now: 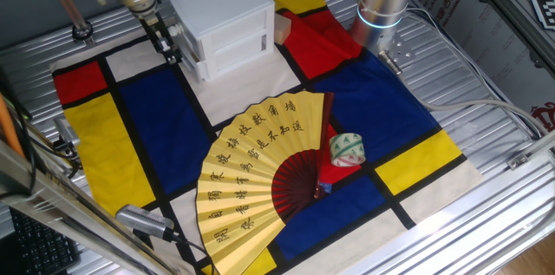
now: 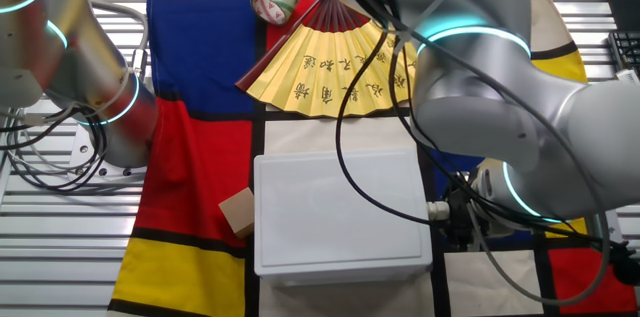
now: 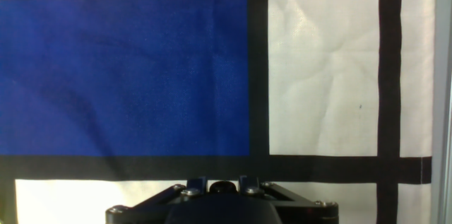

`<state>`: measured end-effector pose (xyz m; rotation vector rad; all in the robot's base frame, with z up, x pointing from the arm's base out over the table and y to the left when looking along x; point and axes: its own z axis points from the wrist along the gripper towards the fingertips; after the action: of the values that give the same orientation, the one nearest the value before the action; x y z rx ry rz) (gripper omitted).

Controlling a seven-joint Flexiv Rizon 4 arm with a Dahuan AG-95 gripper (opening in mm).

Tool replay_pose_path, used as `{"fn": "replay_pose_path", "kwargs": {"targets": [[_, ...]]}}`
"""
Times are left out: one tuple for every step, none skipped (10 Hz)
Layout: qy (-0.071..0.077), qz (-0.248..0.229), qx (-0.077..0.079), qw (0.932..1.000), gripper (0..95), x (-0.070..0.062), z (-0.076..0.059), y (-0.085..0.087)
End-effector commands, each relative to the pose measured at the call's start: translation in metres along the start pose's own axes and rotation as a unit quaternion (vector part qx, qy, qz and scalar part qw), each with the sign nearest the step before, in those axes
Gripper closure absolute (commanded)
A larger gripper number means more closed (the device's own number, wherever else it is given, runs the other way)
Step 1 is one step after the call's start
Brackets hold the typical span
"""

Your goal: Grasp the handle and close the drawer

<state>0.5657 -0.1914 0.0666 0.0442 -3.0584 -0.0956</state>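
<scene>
The small white two-drawer cabinet (image 1: 221, 15) stands at the back of the patchwork cloth; it also shows from above in the other fixed view (image 2: 340, 212). Its front (image 1: 234, 47) faces left toward my gripper, and both drawer fronts look about flush. I cannot make out the drawer's handle in any view. My gripper (image 1: 170, 48) hangs low at the cabinet's front; it also shows in the other fixed view (image 2: 452, 219). In the hand view the gripper (image 3: 222, 180) shows two short finger stubs standing apart over bare cloth, holding nothing.
An open yellow fan (image 1: 260, 171) lies near the cabinet with a roll of tape (image 1: 346, 149) beside it. A second robot arm's base (image 1: 381, 6) stands at the back right. A small brown box (image 2: 237, 210) sits against the cabinet's far side.
</scene>
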Motion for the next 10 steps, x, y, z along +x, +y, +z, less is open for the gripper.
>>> {"fn": "replay_pose_path", "kwargs": {"targets": [[0.0,-0.001,-0.001,1.0,95.0,0.0001,0.0008,-0.0004],[0.001,0.0,-0.002,1.0,95.0,0.0004,0.0008,-0.0004],[0.001,-0.001,-0.001,1.0,95.0,0.0011,0.0008,-0.0003],[0.001,0.0,-0.001,1.0,95.0,0.0016,0.0009,-0.0002],[0.0,-0.001,0.0,1.0,95.0,0.002,0.001,-0.0002],[0.0,-0.001,-0.001,1.0,95.0,0.0029,0.0011,-0.0002],[0.0,-0.001,-0.001,1.0,95.0,0.0033,0.0011,-0.0001],[0.001,-0.001,0.0,1.0,95.0,0.0043,0.0006,0.0005],[0.001,-0.001,0.001,1.0,95.0,0.0044,0.0005,0.0005],[0.001,-0.001,0.003,1.0,95.0,0.0045,0.0006,0.0005]]}}
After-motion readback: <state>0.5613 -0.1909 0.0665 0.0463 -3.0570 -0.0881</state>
